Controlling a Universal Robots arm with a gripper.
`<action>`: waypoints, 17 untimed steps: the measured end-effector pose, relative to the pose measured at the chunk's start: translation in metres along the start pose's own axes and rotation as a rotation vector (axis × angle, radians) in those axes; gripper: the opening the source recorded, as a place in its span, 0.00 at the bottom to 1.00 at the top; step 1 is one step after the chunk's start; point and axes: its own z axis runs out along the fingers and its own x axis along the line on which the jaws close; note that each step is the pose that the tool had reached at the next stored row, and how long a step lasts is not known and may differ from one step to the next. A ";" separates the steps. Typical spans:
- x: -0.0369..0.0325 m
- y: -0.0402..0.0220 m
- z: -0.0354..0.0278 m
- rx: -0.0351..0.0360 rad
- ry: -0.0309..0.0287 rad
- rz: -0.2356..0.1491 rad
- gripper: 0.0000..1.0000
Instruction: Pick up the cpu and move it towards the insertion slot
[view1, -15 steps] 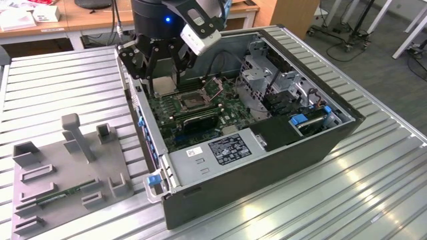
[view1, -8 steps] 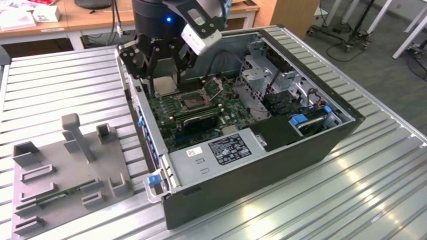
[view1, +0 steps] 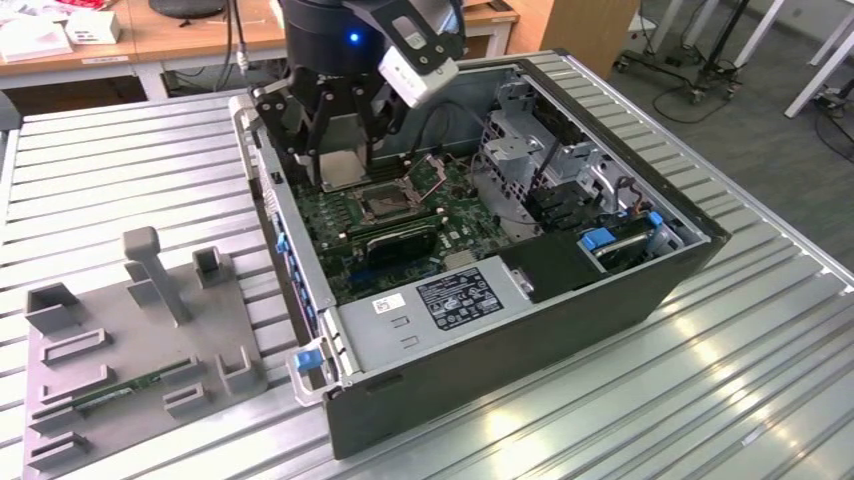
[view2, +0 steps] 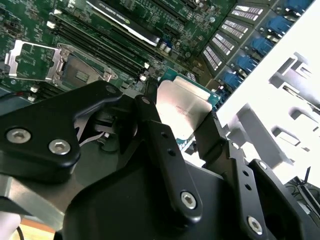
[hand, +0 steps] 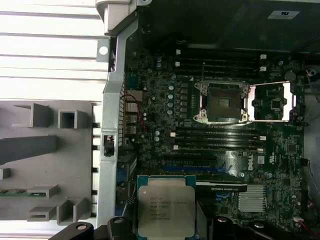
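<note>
My gripper (view1: 342, 168) hangs over the open computer case, shut on the cpu (view1: 343, 148), a flat square chip with a silvery top and pale rim. In both wrist views the cpu (view2: 182, 111) (hand: 166, 207) sits clamped between two black fingers (view2: 159, 140), held above the green board. The insertion slot (view1: 387, 204) is a square dark socket with its silvery frame flipped open, a short way from the chip toward the case's middle. It is uncovered in both wrist views (view2: 77, 71) (hand: 222, 102). The cpu is apart from it, not over it.
Long black memory slots (hand: 220, 137) run beside the socket. A power supply (view1: 447, 298) sits at the case's near side and a metal drive cage (view1: 534, 150) at its right in the exterior view. A grey holder board (view1: 147, 330) with a green memory stick (view1: 127, 388) lies on the slatted table to the left.
</note>
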 end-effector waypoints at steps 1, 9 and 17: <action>-0.0018 0.0000 0.0000 0.0000 0.0000 0.000 0.55; -0.0198 -0.0001 0.0004 0.0001 0.0001 0.000 0.55; -0.0411 -0.0004 0.0007 0.0001 0.0001 0.000 0.55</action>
